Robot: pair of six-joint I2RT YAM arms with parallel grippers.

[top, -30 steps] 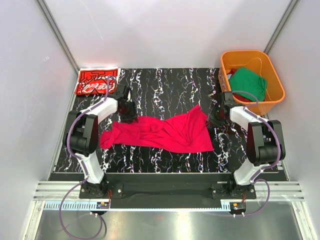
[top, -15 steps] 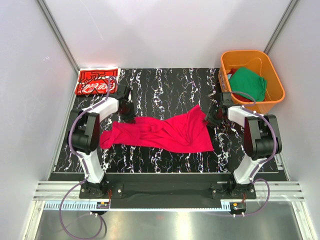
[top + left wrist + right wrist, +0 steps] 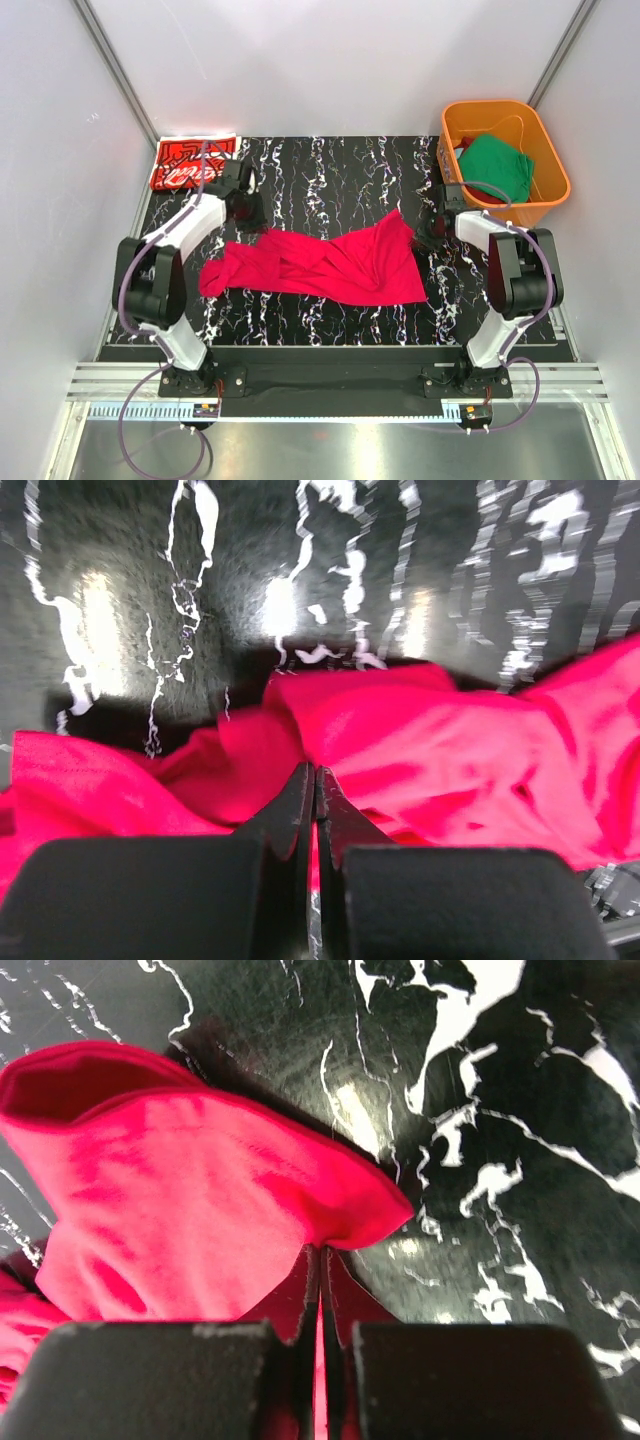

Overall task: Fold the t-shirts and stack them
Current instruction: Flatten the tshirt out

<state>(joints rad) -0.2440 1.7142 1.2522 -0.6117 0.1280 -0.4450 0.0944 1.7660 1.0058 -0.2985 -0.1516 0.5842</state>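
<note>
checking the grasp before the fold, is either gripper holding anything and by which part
Both hold the plain red t-shirt: the left gripper pinches its far left edge, the right gripper pinches its far right corner.

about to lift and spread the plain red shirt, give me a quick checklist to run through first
1. Left pincer shut on the plain red shirt: ok.
2. Right pincer shut on its far right corner: ok.
3. Only one layer pinched at each grip: cannot tell.
4. Plain red shirt spread flat: not ok, bunched and wrinkled.
5. Printed shirt out of the way: ok, folded at the far left corner.
6. Green shirt out of the tub: not ok, it lies inside.
</note>
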